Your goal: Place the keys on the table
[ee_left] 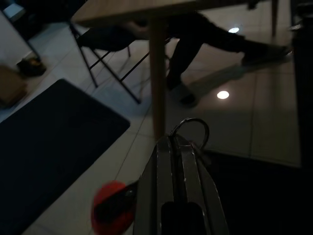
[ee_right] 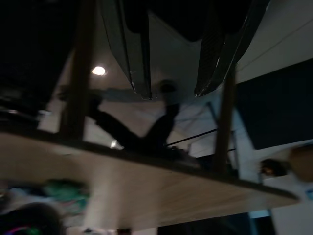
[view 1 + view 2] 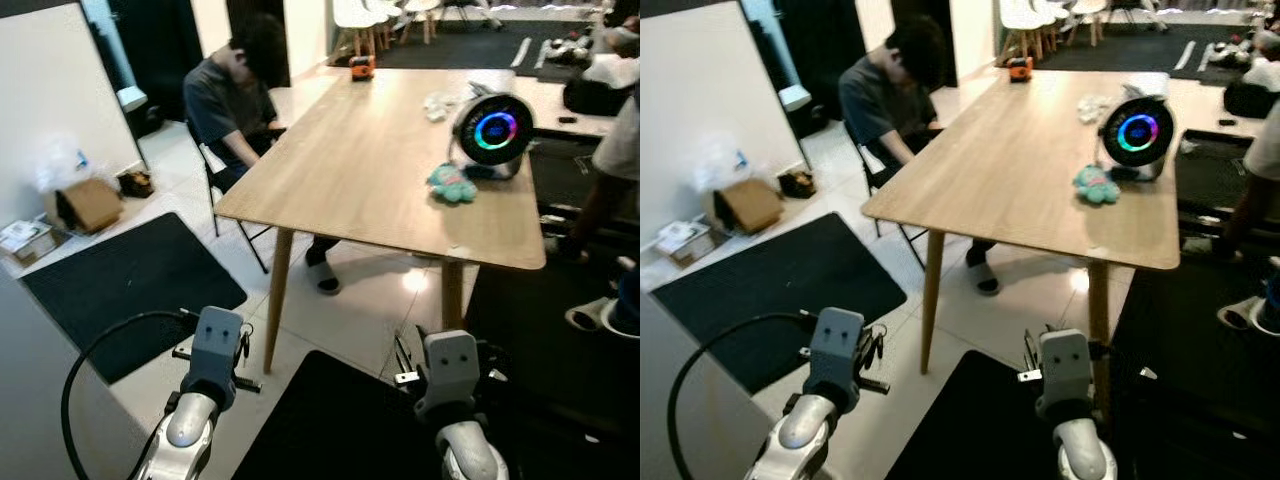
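Closest in, low at the foot of the head view: left end effector (image 1: 172,141), fingers pressed narrow, pinching the keys (image 1: 191,120). Ring poking out past the tips, red tag (image 1: 112,208) hanging below. Beside it, right end effector (image 2: 173,92), fingers spread wide, nothing between them. Both well below the desk (image 3: 380,170) and short of its near edge, over tiles and black mat (image 3: 130,280).

So: keys in the left pinch, not yet on the wood. Plenty to go wrong from here.

Looks a thin grip, metal caught only at the very tips. One jolt on the way up and probably a slip, keys down on the floor. Dangling tag free to swing and catch on the desk's edge.

Risks knocking the underside or the near leg (image 3: 277,300), just ahead of the left wrist, if raised straight from underneath. Needs to clear the rim first, then go in over the top.

Released too close to the rim: keys likely sliding off. Carried too far right: a bump into the green toy (image 3: 452,183) or the round glowing gadget (image 3: 493,128).

Seated person (image 3: 235,100) at the desk's left side, foot out underneath. Could get brushed by a wide swing or a step forward. Black cable (image 3: 90,370) looping off the left arm, free to snag.

Safest target, by the look of it: bare wood near the front corner, well inside the edge.
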### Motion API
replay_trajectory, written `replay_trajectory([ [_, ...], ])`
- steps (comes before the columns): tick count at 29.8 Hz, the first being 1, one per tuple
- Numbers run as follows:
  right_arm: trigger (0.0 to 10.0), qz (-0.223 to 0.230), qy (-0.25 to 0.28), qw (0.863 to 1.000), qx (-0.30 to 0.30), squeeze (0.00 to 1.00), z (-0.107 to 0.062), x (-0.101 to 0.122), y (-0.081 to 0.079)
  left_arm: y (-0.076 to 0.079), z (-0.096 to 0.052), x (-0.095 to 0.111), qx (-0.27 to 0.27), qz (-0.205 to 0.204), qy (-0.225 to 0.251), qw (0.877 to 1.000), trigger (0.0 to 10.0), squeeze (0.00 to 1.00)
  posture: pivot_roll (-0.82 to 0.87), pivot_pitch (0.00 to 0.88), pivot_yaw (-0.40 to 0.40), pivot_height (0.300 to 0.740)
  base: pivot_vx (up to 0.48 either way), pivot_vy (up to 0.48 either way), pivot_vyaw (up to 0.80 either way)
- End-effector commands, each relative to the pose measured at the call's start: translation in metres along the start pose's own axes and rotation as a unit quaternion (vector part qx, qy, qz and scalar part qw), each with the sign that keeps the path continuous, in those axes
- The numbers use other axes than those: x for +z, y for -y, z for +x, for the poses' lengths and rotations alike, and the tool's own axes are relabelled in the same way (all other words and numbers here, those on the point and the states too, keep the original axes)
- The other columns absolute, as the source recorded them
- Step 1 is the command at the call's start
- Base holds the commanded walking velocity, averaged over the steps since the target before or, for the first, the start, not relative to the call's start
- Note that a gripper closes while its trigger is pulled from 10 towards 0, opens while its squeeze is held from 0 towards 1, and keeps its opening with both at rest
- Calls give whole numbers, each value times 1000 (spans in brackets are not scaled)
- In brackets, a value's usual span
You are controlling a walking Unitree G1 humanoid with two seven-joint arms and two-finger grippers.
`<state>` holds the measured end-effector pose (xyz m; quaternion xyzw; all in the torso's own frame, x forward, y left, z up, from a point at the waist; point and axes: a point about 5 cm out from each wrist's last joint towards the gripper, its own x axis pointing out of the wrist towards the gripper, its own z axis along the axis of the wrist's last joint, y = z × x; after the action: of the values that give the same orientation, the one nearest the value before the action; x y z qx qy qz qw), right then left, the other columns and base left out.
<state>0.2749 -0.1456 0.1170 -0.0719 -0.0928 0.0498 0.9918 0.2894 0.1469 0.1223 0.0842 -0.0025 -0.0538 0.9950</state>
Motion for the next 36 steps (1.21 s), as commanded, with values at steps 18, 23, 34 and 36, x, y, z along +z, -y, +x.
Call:
replay_trajectory([
  [18,10000,3,-8,1000,0,0,-3,-4,-1,0,-2,-3,3,0,-3,1000,10000,0,5,158,115,740,0,0,-639],
  [23,10000,3,-8,1000,0,0,-2,-4,-2,0,-1,-3,3,0,-3,1000,10000,0,6,158,115,740,0,0,-644],
  [34,10000,-6,-6,1000,3,0,-1,-3,-2,0,0,-2,4,0,-2,1000,10000,0,5,156,115,740,0,0,-328],
  [36,10000,-5,-6,1000,4,0,-1,-3,-3,0,0,-1,2,1,0,1000,10000,0,5,154,115,740,0,0,0],
])
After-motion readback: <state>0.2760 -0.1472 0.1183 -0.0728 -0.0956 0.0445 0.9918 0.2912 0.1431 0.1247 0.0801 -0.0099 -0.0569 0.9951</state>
